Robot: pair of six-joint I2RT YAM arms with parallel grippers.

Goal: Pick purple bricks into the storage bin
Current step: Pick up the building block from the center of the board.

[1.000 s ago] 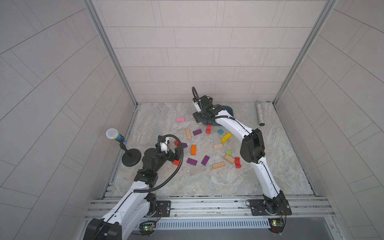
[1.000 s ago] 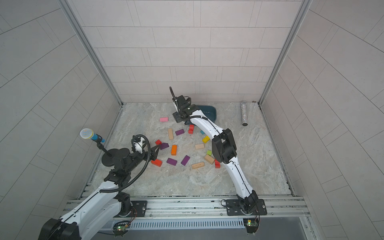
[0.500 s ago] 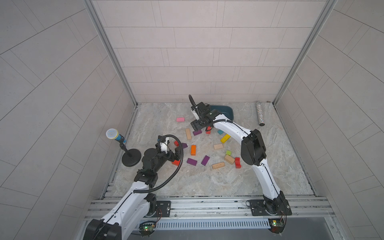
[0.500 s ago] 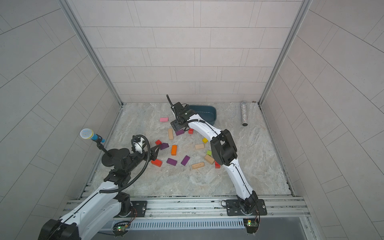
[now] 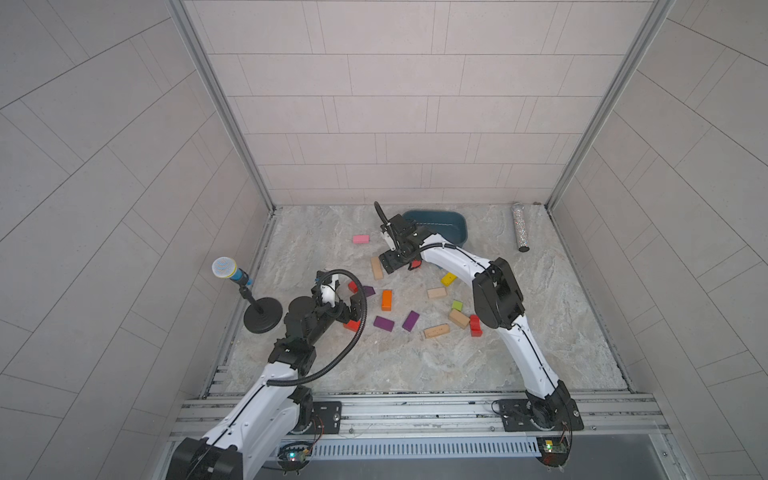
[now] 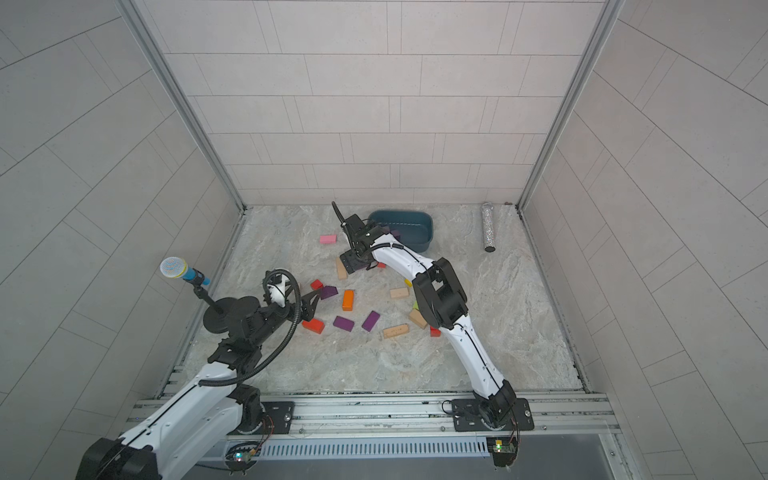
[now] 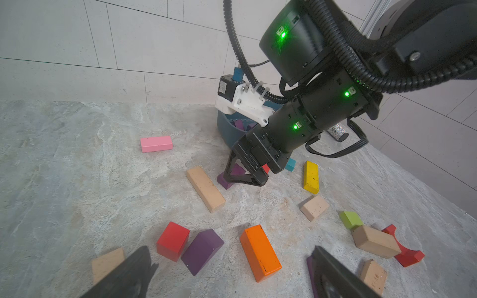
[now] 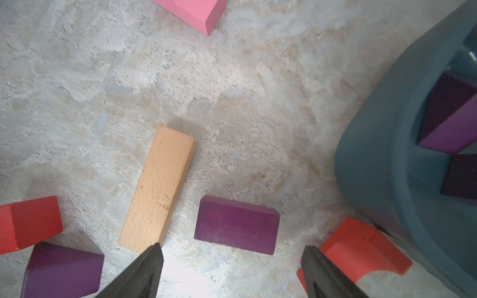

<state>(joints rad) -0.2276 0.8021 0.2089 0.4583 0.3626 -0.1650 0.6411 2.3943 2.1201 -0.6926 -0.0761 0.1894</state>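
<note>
The teal storage bin (image 5: 436,213) stands by the back wall, and the right wrist view shows two purple bricks (image 8: 449,116) inside it. My right gripper (image 5: 390,264) hangs open just above the floor, left of the bin. One purple brick (image 8: 237,224) lies flat just ahead of its fingertips (image 8: 144,271). My left gripper (image 7: 232,278) is open and holds nothing. It is low over another purple brick (image 7: 202,250) that sits between a red cube and an orange block. Two more purple bricks (image 5: 383,323) (image 5: 410,320) lie further front.
A long tan block (image 8: 157,188) and a red arch block (image 8: 358,247) flank the right gripper's brick. Also in view are a pink block (image 5: 360,239), an orange block (image 5: 386,300), a glittery cylinder (image 5: 519,226) and a microphone stand (image 5: 262,316).
My right arm has swung from over the bin to the left and forward and come down over a purple brick on the floor. Its jaws have opened wider. The left arm has not moved.
</note>
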